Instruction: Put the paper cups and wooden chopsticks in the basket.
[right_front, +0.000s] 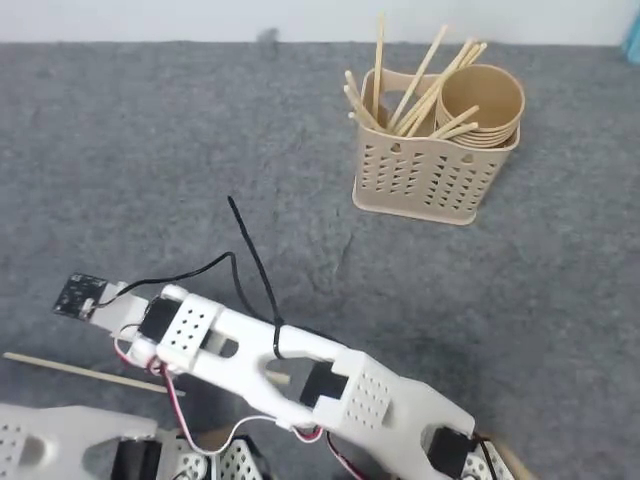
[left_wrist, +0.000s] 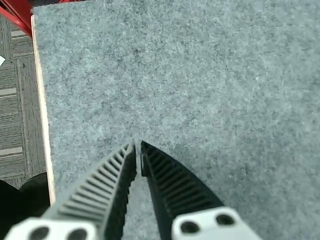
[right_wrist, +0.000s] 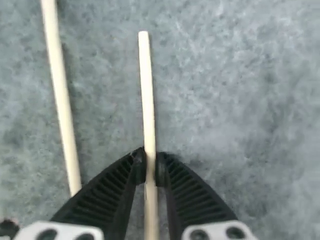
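A beige slotted basket (right_front: 425, 175) stands at the back right. It holds a stack of paper cups (right_front: 485, 100) and several wooden chopsticks (right_front: 405, 95) standing upright. My right gripper (right_wrist: 149, 157) is shut on one wooden chopstick (right_wrist: 145, 90), low over the grey felt. A second chopstick (right_wrist: 60, 100) lies beside it on the felt, apart from the fingers. In the high view a loose chopstick (right_front: 80, 372) lies at the front left, next to the right arm's wrist (right_front: 175, 335). My left gripper (left_wrist: 138, 146) is shut with nothing in it, above bare felt.
Grey felt (right_front: 200, 150) covers the table. The table's edge (left_wrist: 42, 115) runs close to the left gripper, with floor beyond it. A black cable (right_front: 255, 265) loops over the right arm. The left arm reaches over the front left corner.
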